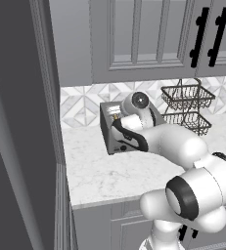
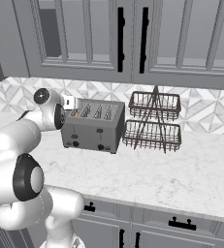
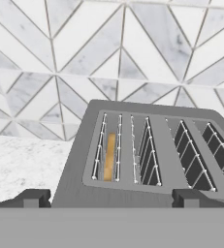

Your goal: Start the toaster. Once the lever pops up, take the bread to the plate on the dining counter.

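The boxy grey metal four-slot toaster stands upright on the white marble worktop, near the tiled back wall, its front face with two small black levers and two black knobs turned toward the room. A thin slice of bread with a golden-tan crust sits upright, sunk low in the toaster's outermost left slot.

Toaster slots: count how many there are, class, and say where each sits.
4, side by side across the top of the toaster; the leftmost holds the bread, the other three look empty.
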You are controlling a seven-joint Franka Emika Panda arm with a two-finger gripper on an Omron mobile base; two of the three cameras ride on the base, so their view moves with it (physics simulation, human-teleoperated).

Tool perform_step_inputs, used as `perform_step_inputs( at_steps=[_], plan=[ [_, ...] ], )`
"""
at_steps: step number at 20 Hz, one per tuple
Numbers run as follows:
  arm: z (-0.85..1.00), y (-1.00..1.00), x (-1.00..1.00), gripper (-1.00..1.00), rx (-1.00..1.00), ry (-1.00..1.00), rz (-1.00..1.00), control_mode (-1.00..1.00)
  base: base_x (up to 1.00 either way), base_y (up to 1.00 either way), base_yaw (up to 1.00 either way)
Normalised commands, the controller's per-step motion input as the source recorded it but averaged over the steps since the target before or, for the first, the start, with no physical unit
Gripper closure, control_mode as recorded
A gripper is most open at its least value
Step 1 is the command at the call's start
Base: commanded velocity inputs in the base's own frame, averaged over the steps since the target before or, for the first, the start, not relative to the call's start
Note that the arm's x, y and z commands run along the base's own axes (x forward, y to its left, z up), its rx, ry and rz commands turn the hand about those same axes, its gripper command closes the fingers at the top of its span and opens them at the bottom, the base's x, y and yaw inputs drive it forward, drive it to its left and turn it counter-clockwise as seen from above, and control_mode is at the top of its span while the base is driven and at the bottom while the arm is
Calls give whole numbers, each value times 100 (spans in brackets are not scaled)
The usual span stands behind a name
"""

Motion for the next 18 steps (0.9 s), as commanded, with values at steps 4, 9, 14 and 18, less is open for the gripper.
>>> perform_step_inputs(
  at_steps=[4,9,14,18],
  plan=[
    [0,0,0,-100,0,0,0,-100,0,0,0],
    [0,0,0,-100,0,0,0,-100,0,0,0],
    [0,0,0,-100,0,0,0,-100,0,0,0],
    [0,0,0,-100,0,0,0,-100,0,0,0]
  ],
)
